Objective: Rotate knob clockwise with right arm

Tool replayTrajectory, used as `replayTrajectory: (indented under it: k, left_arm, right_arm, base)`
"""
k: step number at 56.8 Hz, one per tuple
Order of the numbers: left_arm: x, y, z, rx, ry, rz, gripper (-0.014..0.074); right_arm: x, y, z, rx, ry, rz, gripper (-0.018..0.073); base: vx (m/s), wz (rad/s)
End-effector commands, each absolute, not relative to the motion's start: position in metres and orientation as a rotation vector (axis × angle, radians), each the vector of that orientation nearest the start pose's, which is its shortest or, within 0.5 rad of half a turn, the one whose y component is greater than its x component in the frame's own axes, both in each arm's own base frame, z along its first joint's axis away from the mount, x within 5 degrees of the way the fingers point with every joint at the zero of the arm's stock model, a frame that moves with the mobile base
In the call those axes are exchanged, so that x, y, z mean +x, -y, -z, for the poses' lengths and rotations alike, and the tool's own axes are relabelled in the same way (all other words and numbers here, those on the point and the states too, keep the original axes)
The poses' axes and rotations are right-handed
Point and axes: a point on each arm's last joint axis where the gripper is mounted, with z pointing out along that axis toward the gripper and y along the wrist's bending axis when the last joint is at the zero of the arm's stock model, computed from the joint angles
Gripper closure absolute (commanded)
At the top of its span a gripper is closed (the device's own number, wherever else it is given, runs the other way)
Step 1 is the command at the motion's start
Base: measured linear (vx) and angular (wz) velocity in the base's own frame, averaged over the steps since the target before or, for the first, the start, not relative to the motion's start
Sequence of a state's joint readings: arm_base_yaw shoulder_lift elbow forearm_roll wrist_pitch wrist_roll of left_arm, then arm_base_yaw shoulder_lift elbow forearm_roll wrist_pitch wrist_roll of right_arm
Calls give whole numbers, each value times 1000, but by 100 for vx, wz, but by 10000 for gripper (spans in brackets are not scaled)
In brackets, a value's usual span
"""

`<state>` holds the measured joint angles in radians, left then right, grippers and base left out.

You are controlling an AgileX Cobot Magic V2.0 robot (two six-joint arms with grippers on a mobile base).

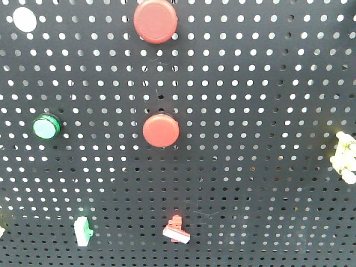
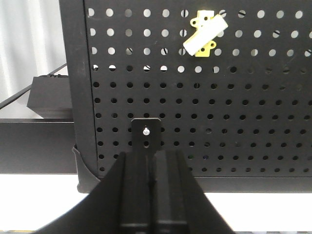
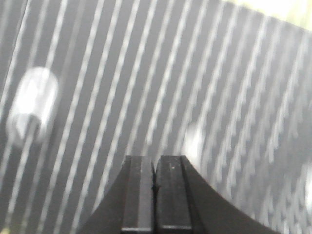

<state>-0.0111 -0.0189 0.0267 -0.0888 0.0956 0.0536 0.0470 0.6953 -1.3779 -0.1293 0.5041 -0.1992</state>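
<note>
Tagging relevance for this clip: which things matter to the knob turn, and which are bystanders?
Job: right gripper, jaws shut; large red knob, top, probably the target.
Bystanders: left gripper; smaller red button; green button; green switch; red switch; yellow switch.

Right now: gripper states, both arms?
Left gripper: closed, holding nothing.
Right gripper: closed, holding nothing.

No readable text in any view, no labels, brand names, numbers or signs, black pegboard [image 1: 251,179] plain and unmarked
</note>
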Motion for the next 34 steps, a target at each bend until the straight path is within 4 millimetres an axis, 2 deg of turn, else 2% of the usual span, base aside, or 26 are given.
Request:
replayTrajectory:
  k: [1, 7, 11, 23, 27, 34]
  left_arm:
    - [56, 1, -201, -20, -1502, 44, 603]
    - [56, 1, -201, -20, -1502, 44, 603]
    - [56, 1, -201, -20, -1502, 44, 603]
    - [56, 1, -201, -20, -1502, 44, 603]
    - [56, 1, -201, -20, -1502, 44, 603]
    - [56, 1, -201, -20, -1502, 44, 603]
  right_arm:
    - [71, -2, -574, -175, -1223, 191, 568]
    - [82, -10, -577, -181, -1217, 53, 568]
    - [92, -18, -574, -258, -1239, 19, 568]
    - [119, -46, -561, -697, -1211, 264, 568]
    - [120, -48, -560, -749, -1192, 324, 567]
    - [121, -46, -560, -735, -1208, 349, 560]
  base:
    - [0, 0]
    - [0, 0]
    - [0, 0]
    - [0, 0]
    - [0, 0]
    - [0, 0]
